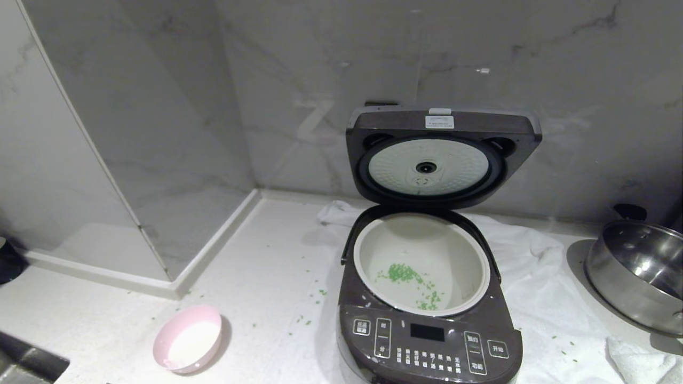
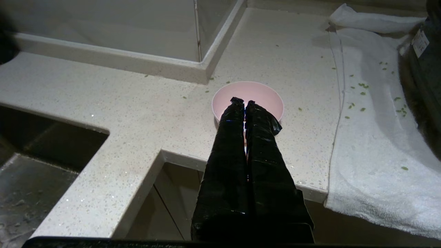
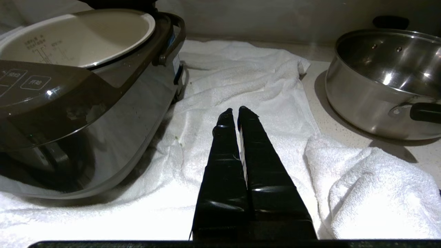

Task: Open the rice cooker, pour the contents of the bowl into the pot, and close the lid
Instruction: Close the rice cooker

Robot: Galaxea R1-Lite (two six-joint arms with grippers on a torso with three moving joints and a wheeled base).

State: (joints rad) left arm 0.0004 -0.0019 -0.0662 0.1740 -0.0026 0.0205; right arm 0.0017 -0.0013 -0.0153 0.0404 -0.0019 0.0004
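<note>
The dark brown-grey rice cooker (image 1: 429,341) (image 3: 69,113) stands open on a white towel, its lid (image 1: 443,154) raised upright against the wall with the silvery plate facing me. The cream-white pot (image 1: 421,261) (image 3: 79,38) holds a scatter of small green bits. The pale pink bowl (image 1: 188,337) (image 2: 262,94) sits upright on the counter to the cooker's left, its inside whitish. My left gripper (image 2: 244,101) is shut and empty, hanging back from the counter edge in line with the bowl. My right gripper (image 3: 235,109) is shut and empty over the towel beside the cooker. Neither arm shows in the head view.
A shiny steel pan (image 1: 637,274) (image 3: 386,79) with black handles stands at the right. The white towel (image 1: 539,277) (image 3: 262,89) lies bunched under and right of the cooker. Green bits lie scattered on the counter (image 1: 267,277). A sink (image 2: 38,172) opens at the left; a marble wall corner juts out behind the bowl.
</note>
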